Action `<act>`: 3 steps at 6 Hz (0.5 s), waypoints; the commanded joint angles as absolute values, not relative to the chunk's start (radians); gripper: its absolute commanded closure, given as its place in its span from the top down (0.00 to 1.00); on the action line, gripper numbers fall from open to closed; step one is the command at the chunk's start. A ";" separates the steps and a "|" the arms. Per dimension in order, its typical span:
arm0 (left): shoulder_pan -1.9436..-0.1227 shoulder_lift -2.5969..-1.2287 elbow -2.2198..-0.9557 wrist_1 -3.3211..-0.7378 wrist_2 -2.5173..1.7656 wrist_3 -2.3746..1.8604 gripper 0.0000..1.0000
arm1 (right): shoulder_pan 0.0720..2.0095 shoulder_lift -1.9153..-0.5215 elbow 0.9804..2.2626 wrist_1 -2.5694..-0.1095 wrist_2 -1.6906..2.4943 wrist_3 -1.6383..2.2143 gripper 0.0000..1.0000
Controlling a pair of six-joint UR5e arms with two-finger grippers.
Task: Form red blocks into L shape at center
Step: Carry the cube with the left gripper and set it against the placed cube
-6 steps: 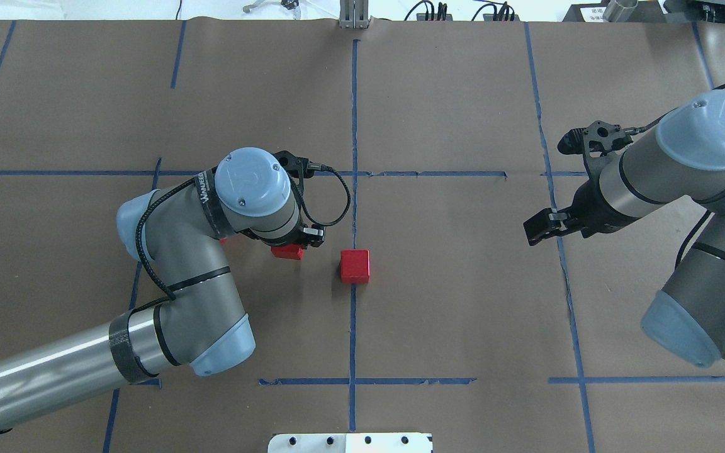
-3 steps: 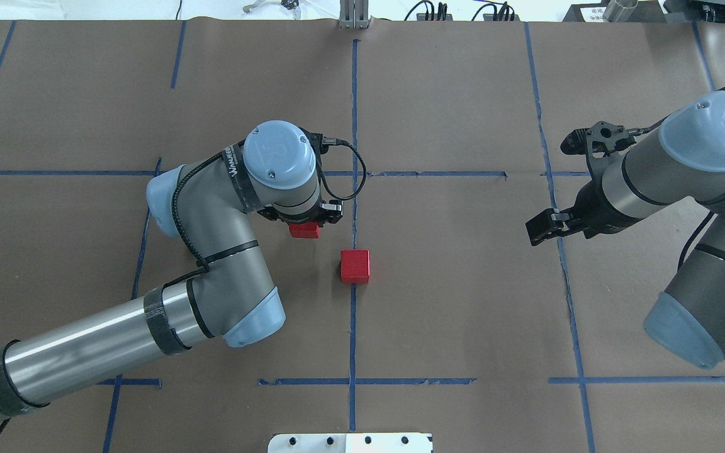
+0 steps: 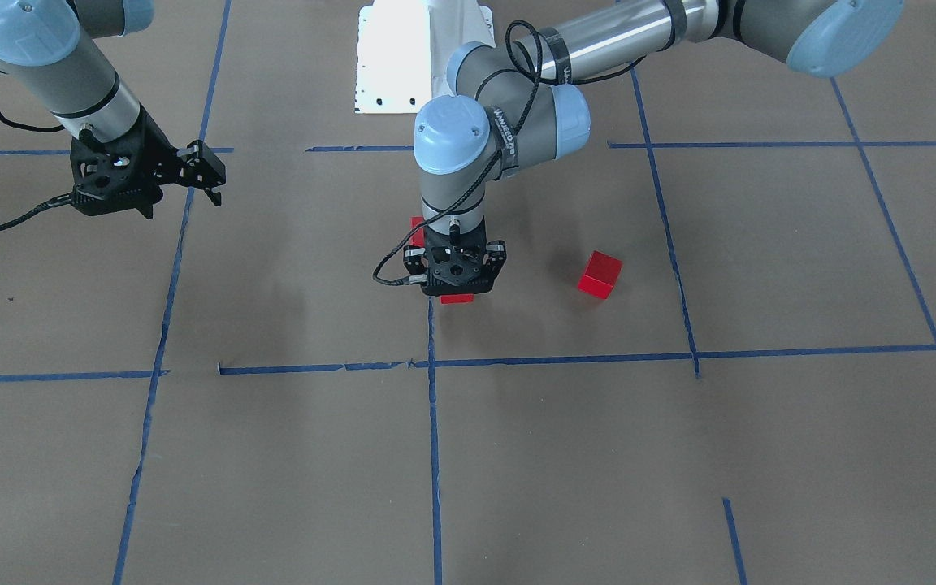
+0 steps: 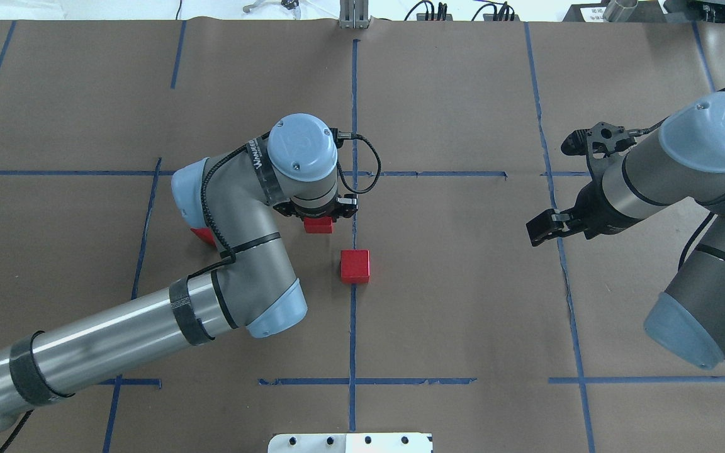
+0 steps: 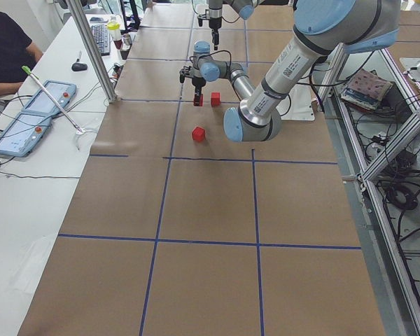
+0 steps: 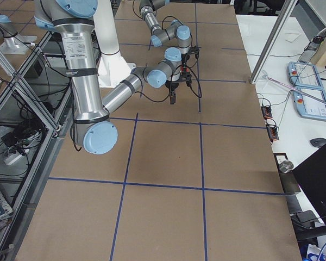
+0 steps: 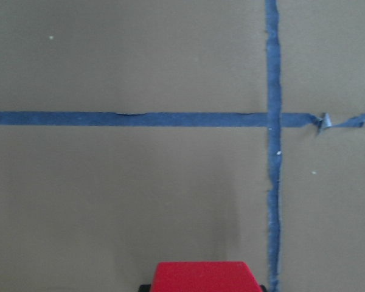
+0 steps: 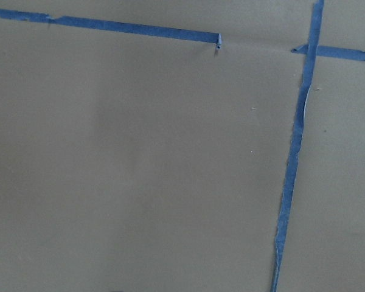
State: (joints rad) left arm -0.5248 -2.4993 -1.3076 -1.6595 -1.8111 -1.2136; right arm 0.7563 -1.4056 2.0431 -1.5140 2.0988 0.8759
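Observation:
My left gripper (image 4: 318, 220) is shut on a red block (image 4: 318, 225), low over the brown paper just left of the vertical blue line (image 4: 354, 327) in the center cell. In the front view the gripper (image 3: 456, 284) hides most of this block (image 3: 457, 298). The left wrist view shows the block's top (image 7: 201, 277) at the bottom edge. A second red block (image 4: 355, 265) sits on the vertical line, close to the held one. A third red block (image 3: 600, 275) lies farther left, half hidden under my left elbow (image 4: 204, 236). My right gripper (image 4: 539, 229) is open and empty above the cell's right border.
The blue tape grid (image 4: 438, 173) covers the brown paper. The robot's white base plate (image 4: 350, 442) is at the near edge. In the left side view an operator's table holds tablets (image 5: 28, 119) and a person sits at its far end.
My left gripper has carried its red block away from the robot and to the right, nearer the vertical line and the block on it. The third block now shows. The right arm barely moved.

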 commanded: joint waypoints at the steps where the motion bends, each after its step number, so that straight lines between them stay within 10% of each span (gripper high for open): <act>1: -0.496 -2.511 -1.275 -1.690 -1.812 -1.221 0.03 | 0.756 -1.407 2.043 -1.514 2.098 0.876 1.00; 3: -0.488 -2.513 -1.276 -1.693 -1.812 -1.235 0.03 | 0.756 -1.407 2.042 -1.514 2.098 0.876 1.00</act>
